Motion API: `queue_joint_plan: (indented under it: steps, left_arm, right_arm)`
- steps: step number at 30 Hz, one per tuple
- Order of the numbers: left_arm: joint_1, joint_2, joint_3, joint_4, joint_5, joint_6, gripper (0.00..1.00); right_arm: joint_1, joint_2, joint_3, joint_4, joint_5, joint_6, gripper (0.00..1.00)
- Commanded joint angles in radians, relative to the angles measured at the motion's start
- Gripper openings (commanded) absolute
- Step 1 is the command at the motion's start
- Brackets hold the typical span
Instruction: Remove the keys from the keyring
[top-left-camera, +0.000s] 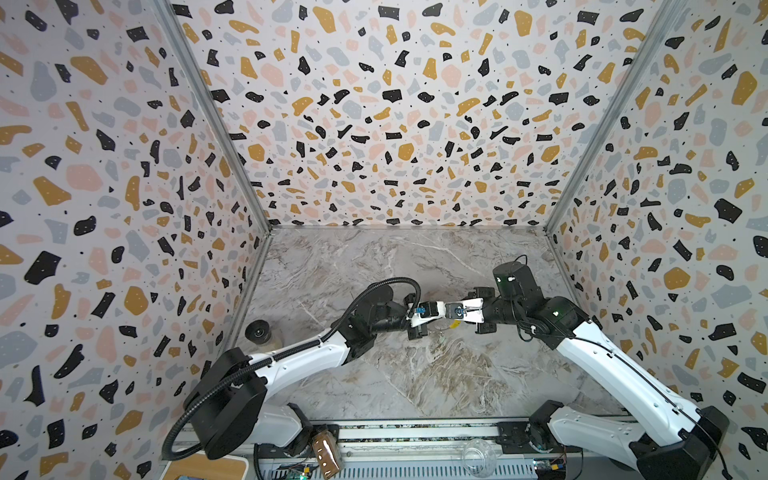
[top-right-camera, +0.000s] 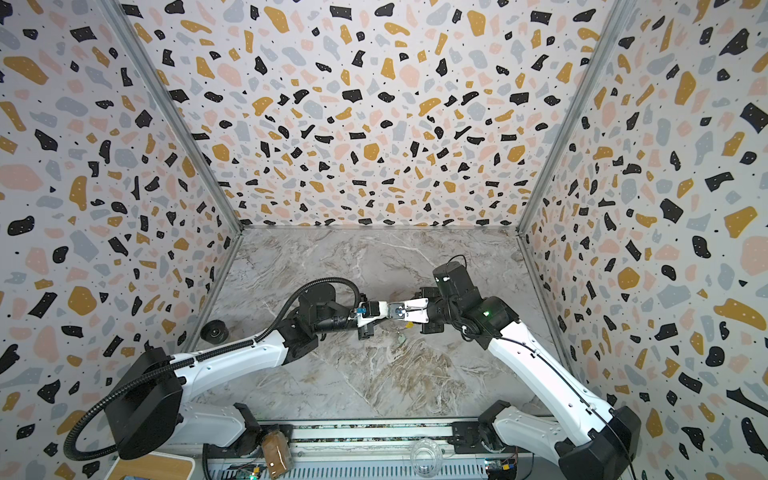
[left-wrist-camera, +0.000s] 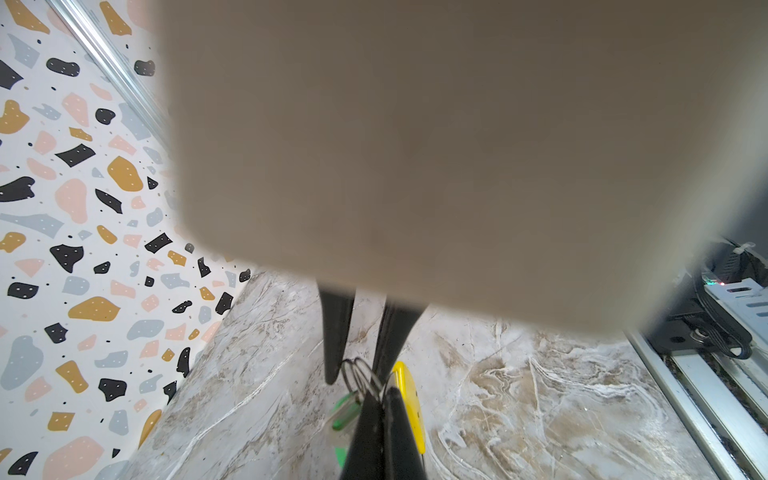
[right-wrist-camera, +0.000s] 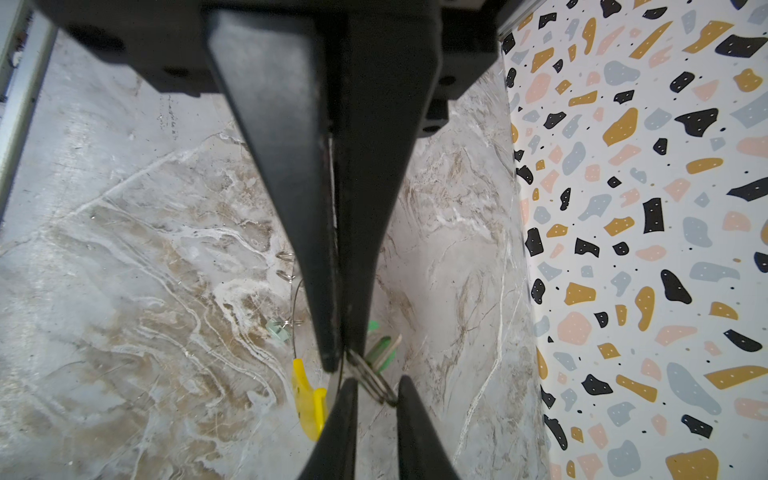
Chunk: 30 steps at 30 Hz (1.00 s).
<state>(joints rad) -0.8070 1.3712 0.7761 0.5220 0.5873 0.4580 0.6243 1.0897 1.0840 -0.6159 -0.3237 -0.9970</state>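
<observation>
So both arms were stretched in toward the middle, the left arm (top-left-camera: 299, 361) from its side and the right arm (top-left-camera: 615, 365) from the other. The left gripper was turned about level and the right one was tilted well downward, so the two met at an angle, basically tip to tip. The left gripper (left-wrist-camera: 380, 392) was clamped all the way, fingers pressed flat together. The right gripper (right-wrist-camera: 376, 384) wasn't quite: its fingers (right-wrist-camera: 415, 432) had a narrow gap between them, with the left's tips just in front of it.
</observation>
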Motion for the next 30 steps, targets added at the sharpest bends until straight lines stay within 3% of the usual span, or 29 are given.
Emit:
queue_joint_plan:
  steps: [1,17,30]
  left_arm:
    - [-0.007,0.02,0.035,-0.007,-0.009,0.02,0.0]
    - [-0.008,0.058,0.06,-0.028,-0.006,0.026,0.0]
    - [-0.008,0.06,0.051,-0.036,-0.01,0.027,0.0]
  right_arm:
    - [0.024,-0.011,0.052,0.036,-0.049,-0.011,0.21]
    - [0.019,-0.047,0.045,0.045,-0.021,-0.04,0.22]
    - [-0.065,-0.084,0.024,0.06,-0.103,-0.037,0.22]
